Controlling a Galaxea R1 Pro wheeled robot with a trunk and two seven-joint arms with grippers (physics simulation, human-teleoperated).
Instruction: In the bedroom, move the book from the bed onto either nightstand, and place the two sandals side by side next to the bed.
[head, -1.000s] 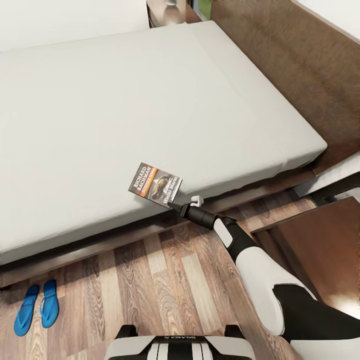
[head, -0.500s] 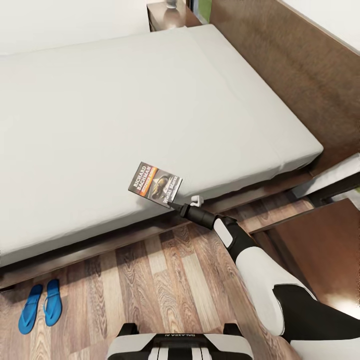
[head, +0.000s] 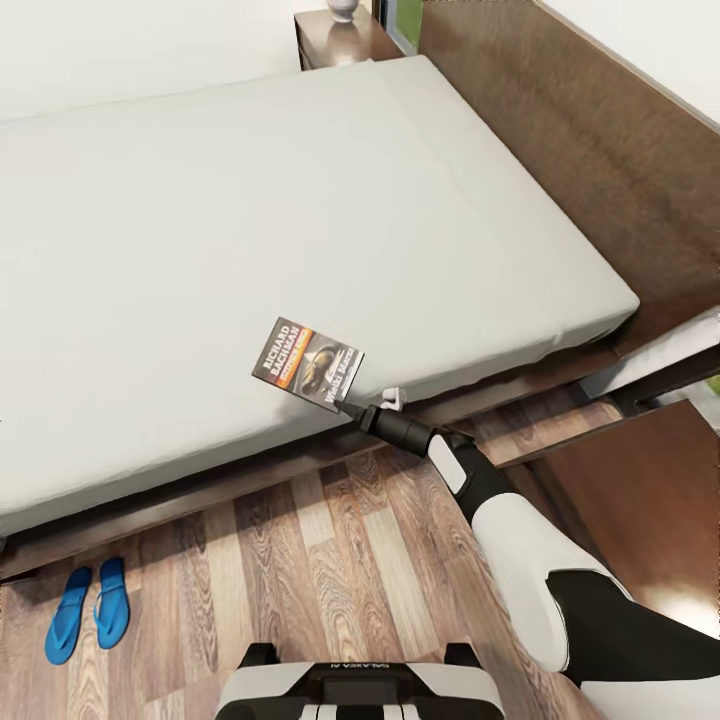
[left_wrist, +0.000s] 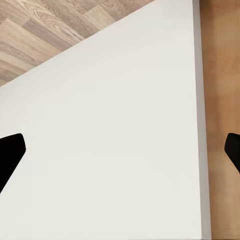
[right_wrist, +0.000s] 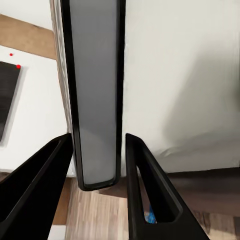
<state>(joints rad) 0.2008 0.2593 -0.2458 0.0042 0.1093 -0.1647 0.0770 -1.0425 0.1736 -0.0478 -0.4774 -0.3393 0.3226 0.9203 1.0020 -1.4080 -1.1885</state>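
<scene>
Currently the right gripper (head: 347, 405) is clamping the book (head: 308, 364) by its near edge, holding it tilted just above the mattress edge of the bed (head: 300, 220). In the right wrist view the book (right_wrist: 96, 95) is sitting edge-on between both fingers (right_wrist: 142, 185), long axis running straight out from the gripper. One nightstand (head: 640, 500) is lying close on the robot's right, nearer than the far nightstand (head: 340, 40). The sandals (head: 86, 610) are resting side by side beside the bed. The left gripper (left_wrist: 120, 150) is hanging spread wide, empty.

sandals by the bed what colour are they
Bright blue sandals, clearest in the head view.
</scene>
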